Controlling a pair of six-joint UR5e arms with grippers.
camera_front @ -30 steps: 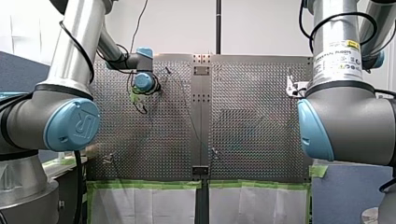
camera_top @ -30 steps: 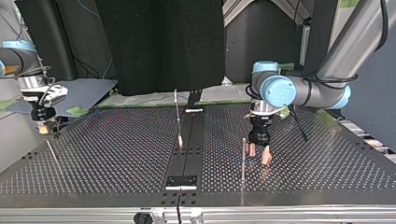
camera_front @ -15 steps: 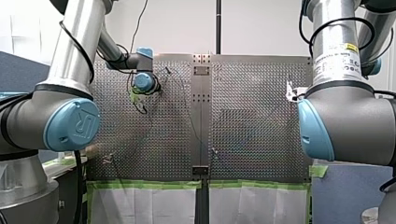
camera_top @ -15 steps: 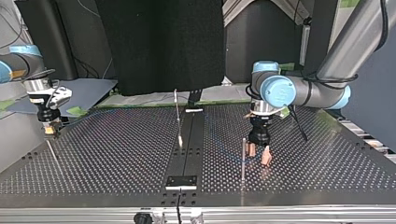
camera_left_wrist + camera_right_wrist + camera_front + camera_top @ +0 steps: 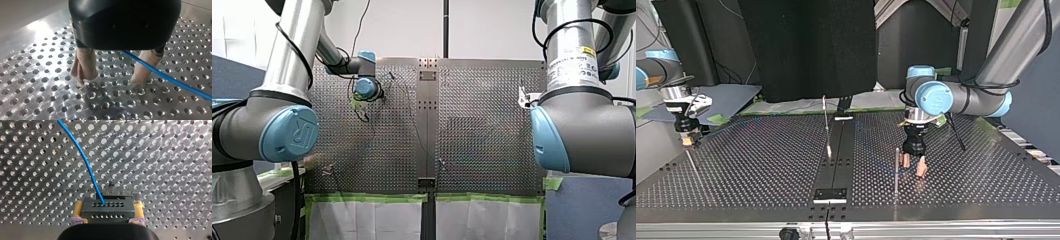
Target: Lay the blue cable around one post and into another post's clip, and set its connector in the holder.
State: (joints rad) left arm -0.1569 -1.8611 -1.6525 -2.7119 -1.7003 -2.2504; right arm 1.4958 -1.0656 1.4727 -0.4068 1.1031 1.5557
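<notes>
The perforated metal counter (image 5: 761, 165) takes up the middle of the room. Nearest in the top view lies a dark plate (image 5: 831, 195), perhaps the holder, with no connector on it. Just behind, beside a thin post (image 5: 896, 167), the left jaws stand wide, beige pads (image 5: 85, 63) down and the blue cable (image 5: 175, 81) running loose past them. Far off, the right jaws grip the connector (image 5: 108, 208). I'd judge the routing barely begun — post, clip and holder are all left to do.

Two grippers: left gripper (image 5: 914, 167), right gripper (image 5: 687, 141). One blue cable (image 5: 85, 160). One connector (image 5: 107, 210). Three posts (image 5: 896, 167) (image 5: 826, 120) (image 5: 692, 165), top view.
</notes>
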